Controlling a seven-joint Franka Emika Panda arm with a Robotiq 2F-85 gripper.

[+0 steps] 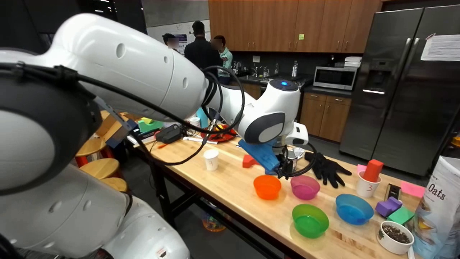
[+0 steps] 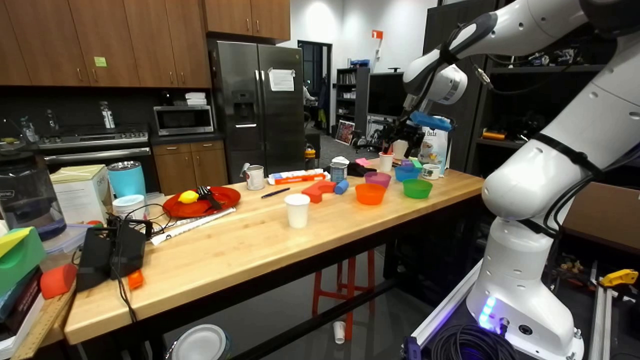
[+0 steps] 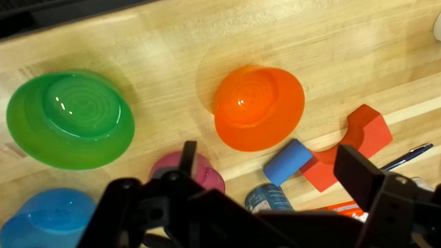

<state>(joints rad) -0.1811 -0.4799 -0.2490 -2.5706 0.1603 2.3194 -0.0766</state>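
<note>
My gripper (image 3: 266, 159) stands open above the wooden table, its two black fingers wide apart with nothing held between them. In the wrist view a blue cylinder (image 3: 287, 162) lies between the fingers, down on the tabletop, against a red arch-shaped block (image 3: 370, 132). An orange bowl (image 3: 260, 108) sits just beyond the fingertips. One finger partly covers a pink bowl (image 3: 208, 175). A green bowl (image 3: 70, 119) and a blue bowl (image 3: 51, 217) are farther left. Part of a dark blue can (image 3: 268, 198) is hidden by the gripper. Both exterior views show the gripper (image 2: 400, 140) raised over the table.
A black glove (image 1: 327, 169), a white cup (image 1: 366, 185) holding a red block, and an oats bag (image 1: 436, 208) occupy one end. Another white cup (image 2: 297, 210) stands near the front edge. A red plate (image 2: 225, 197) bears a lemon and black utensils. A pen (image 3: 406, 157) lies by the arch.
</note>
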